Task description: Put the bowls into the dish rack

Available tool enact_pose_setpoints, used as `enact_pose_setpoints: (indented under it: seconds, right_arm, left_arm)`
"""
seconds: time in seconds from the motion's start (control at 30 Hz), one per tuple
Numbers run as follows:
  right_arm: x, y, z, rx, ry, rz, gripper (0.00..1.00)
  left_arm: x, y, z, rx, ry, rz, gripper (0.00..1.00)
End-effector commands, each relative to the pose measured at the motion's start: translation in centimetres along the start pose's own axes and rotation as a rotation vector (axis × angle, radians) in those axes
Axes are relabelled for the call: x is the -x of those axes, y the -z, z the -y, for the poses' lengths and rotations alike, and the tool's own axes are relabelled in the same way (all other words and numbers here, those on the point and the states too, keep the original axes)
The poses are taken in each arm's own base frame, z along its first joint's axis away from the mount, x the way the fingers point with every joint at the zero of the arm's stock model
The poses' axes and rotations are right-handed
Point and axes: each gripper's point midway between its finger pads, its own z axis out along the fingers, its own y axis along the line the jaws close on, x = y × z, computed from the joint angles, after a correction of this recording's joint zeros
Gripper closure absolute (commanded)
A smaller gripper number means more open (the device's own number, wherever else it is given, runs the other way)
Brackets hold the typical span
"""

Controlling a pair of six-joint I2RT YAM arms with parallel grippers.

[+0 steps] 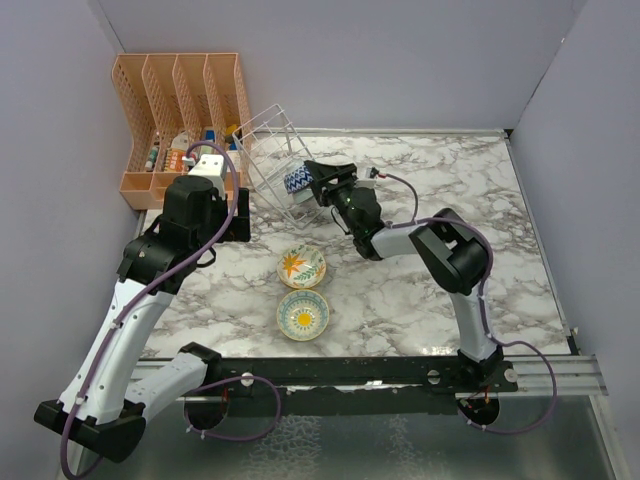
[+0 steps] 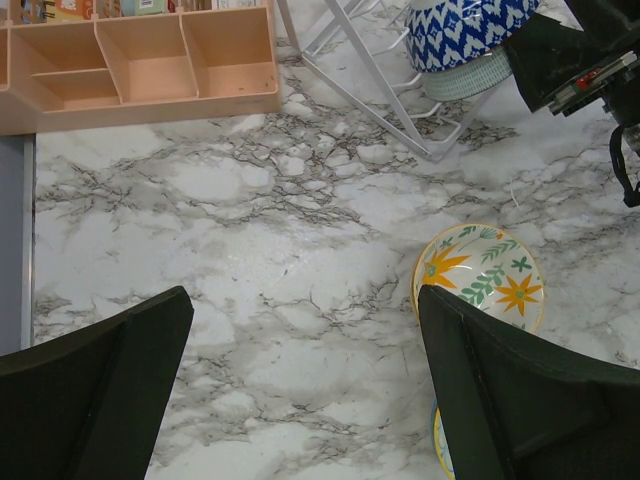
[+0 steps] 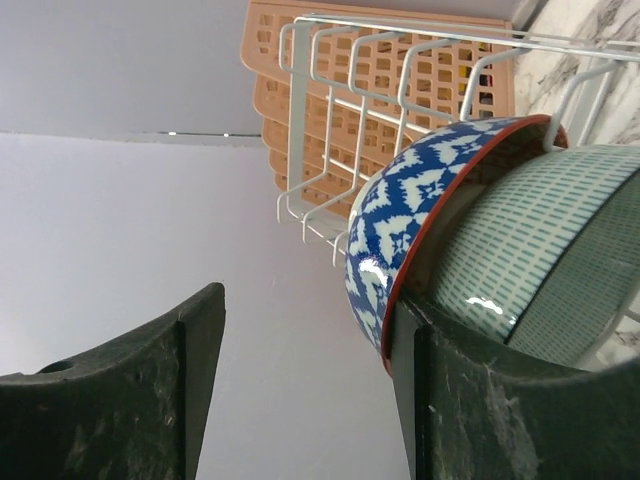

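Bowl (image 3: 400, 230) — by right pincer (image 3: 300, 400) (in rack (image 3: 298, 120))

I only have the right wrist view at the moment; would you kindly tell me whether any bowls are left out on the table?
Observer: Yes, two: the orange-flower bowl and, nearer the arm bases, the yellow-sun bowl, both upright on the marble table.
Operator: Thank you. Where is the left gripper?
Observer: The left gripper hovers over the table, open and empty, with the orange-flower bowl beside one finger.
Operator: And is the dish rack sitting flat?
Observer: No, from above the dish rack looks tipped at an angle, next to the orange organizer.
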Motion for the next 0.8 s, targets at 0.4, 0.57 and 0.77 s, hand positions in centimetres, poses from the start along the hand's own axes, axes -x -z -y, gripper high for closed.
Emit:
enact_pose_setpoints:
  seconds: [0.4, 0.57, 0.77]
  right_arm:
    - [0.3, 3.2, -2.1, -0.09, 0.012, -0.065, 0.36]
    - [-0.3, 4.8, -4.0, -0.11, 0.112, -0.137, 0.36]
    - [-1.1, 7.8, -5.6, -0.225, 0.413, -0.308, 0.36]
  left_arm:
    - [1.0, 0.8, 0.0, 0.008, 0.003, 0.039, 0.01]
    - [1.2, 0.9, 0.0, 0.016, 0.015, 0.039, 0.01]
    - [2.2, 1.3, -0.2, 0.029, 0.036, 0.062, 0.01]
